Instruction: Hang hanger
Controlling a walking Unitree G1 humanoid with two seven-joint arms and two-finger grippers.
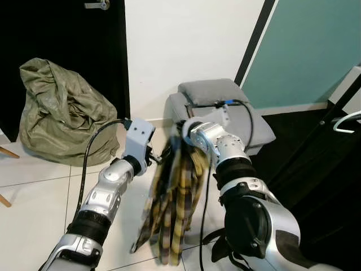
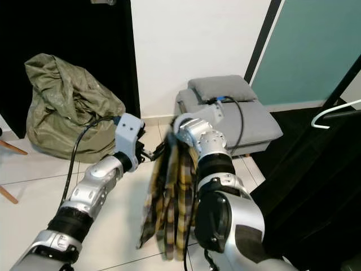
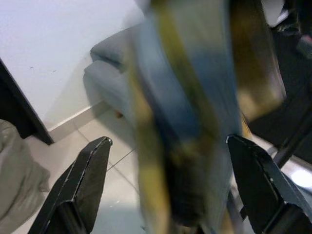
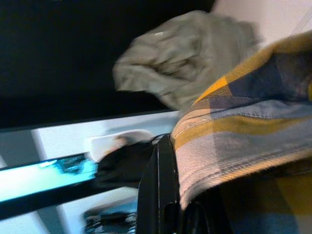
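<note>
Left eye view shows one yellow-and-blue plaid shirt (image 1: 172,197) dangling mid-room from the right gripper (image 1: 183,132), whose fingers pinch its collar end, while the left gripper (image 3: 168,185) sits at nine o'clock of it, fingers spread either side of the cloth. One white hanger (image 1: 345,121) waits at three o'clock on the dark rack; one green sack (image 1: 59,110) slumps at ten. I'd worry the loose shirt slips or snags, since only one pinch carries it.

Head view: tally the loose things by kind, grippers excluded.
Plaid shirt: 1
Green bag: 1
Grey stool: 1
White hanger: 1
Total: 4
</note>
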